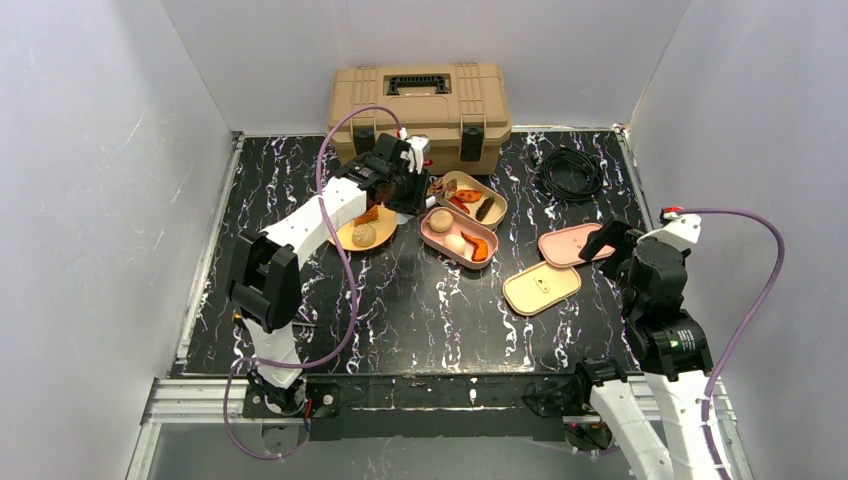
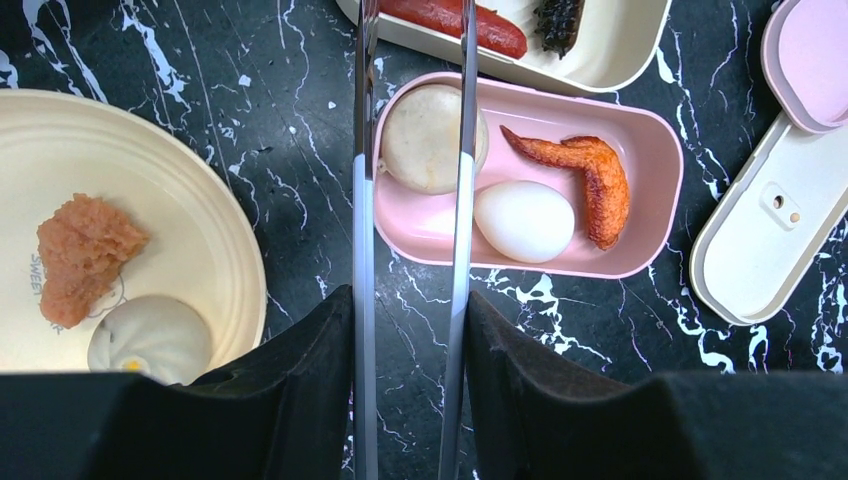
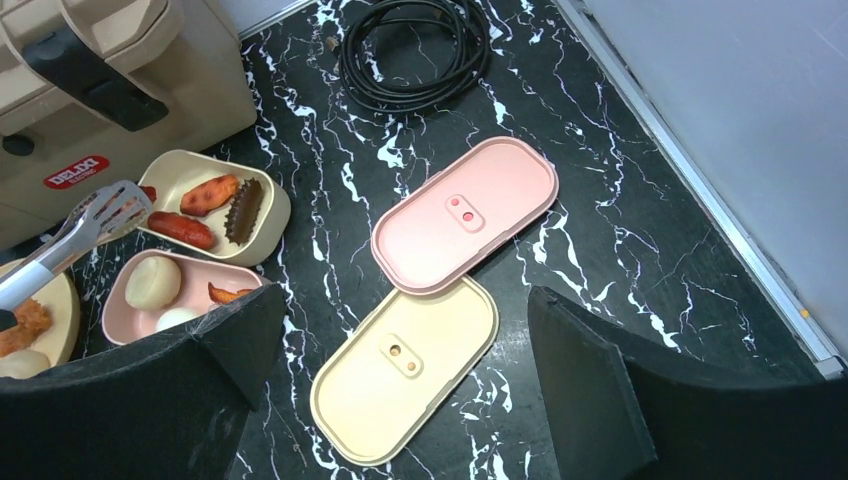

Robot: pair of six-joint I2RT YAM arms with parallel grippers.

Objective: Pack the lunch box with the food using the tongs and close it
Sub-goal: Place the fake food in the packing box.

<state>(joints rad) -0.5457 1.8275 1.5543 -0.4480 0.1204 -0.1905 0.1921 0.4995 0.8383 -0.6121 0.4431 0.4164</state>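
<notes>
Black left gripper clamps slim steel tongs over rounded pink lunch box

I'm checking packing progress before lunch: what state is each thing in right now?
pink box: open, partly filled
cream box: open, partly filled
pink lid: off its box
cream lid: off its box
tongs: gripped, tips empty
left gripper: shut on tongs
right gripper: open, empty
plate: holds two pieces
tan case: closed

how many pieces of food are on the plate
2: an orange-red chunk toward the back of the plate, and a round bun right beside it. Part of the plate is hidden, so more may be there.
</notes>
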